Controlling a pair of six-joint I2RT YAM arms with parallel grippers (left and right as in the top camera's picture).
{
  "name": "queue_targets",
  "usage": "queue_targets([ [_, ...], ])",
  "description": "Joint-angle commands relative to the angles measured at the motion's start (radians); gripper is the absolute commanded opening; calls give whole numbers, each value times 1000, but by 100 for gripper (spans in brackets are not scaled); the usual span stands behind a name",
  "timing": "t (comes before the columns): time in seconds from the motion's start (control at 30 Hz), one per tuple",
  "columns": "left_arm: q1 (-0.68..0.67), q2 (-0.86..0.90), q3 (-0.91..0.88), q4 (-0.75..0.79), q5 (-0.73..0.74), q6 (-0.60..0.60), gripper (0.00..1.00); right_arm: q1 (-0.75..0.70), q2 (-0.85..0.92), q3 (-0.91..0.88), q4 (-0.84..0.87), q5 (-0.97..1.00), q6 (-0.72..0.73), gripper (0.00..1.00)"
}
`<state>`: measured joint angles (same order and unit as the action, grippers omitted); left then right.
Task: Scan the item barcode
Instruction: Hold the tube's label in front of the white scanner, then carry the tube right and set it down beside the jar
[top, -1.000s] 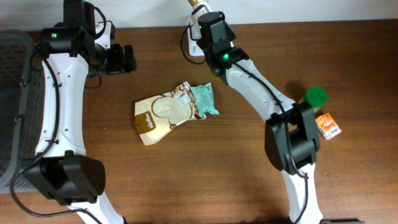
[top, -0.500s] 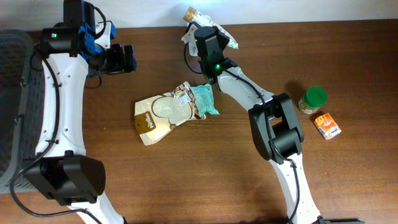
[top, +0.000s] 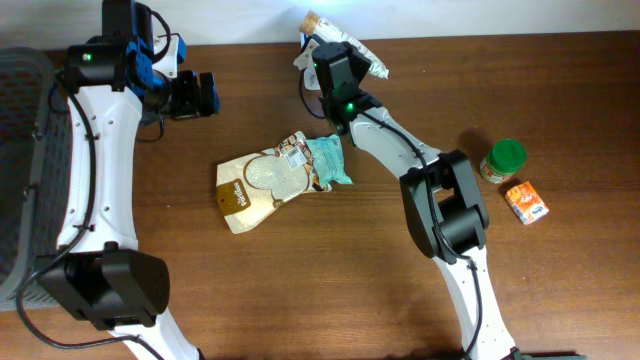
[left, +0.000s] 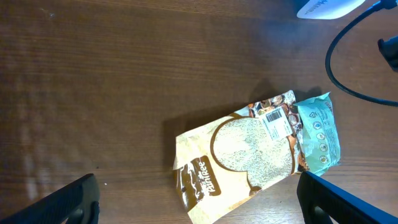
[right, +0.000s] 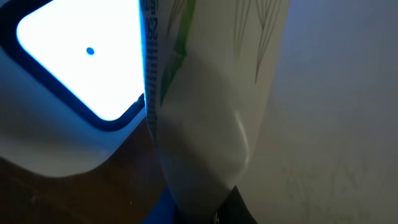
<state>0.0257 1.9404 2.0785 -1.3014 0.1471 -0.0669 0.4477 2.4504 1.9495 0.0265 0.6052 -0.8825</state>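
Footage from overhead showed me the right gripper (top: 338, 46) clenched on the white-and-green packet (top: 370, 63) at the far edge of the table (top: 560, 120), its long axis slanting across the jaws; the left gripper (top: 206, 94) hung spread wide, well apart. Left wrist gave the brown pouch (left: 242, 155), the teal packet and the scanner's edge below. Right wrist put the packet just right of the glowing window of the scanner (right: 68, 68).

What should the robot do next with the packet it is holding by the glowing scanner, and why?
Probably slide the packet a little sideways over the scanner. The right gripper holds it beside the lit window, not across it, in the wrist view, so its print does not seem to face the light yet.
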Motion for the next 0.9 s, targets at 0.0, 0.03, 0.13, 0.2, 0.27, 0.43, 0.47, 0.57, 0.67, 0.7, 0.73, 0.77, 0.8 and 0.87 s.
queue_targets([
  [0.0,3,2,1,-2,10,19,99,11,-167,25,-35,9,146,4],
  [0.03,3,2,1,-2,10,19,99,11,-219,25,-108,-40,192,4],
  [0.13,3,2,1,-2,10,19,99,11,-325,25,-270,-151,356,4],
  [0.2,3,2,1,-2,10,19,99,5,-407,25,-402,-271,520,4],
  [0.27,3,2,1,-2,10,19,99,-9,-473,25,-509,-397,660,4],
  [0.43,3,2,1,-2,11,19,99,-75,-596,25,-838,-566,935,4],
  [0.47,3,2,1,-2,10,19,99,-88,-603,25,-896,-579,963,4],
  [0.57,3,2,1,-2,10,19,99,-135,-596,23,-1083,-583,989,4],
  [0.67,3,2,1,-2,10,19,99,-186,-578,-13,-1235,-584,1001,4],
  [0.7,3,2,1,-2,10,19,99,-203,-572,-45,-1260,-583,1019,4],
  [0.73,3,2,1,-2,10,19,99,-219,-568,-83,-1266,-584,1036,4],
  [0.77,3,2,1,-2,10,19,99,-232,-566,-116,-1264,-583,1045,4],
  [0.8,3,2,1,-2,10,19,99,-246,-563,-150,-1257,-583,1049,4],
  [0.87,3,2,1,-2,10,19,99,-279,-560,-232,-1218,-583,1049,4],
])
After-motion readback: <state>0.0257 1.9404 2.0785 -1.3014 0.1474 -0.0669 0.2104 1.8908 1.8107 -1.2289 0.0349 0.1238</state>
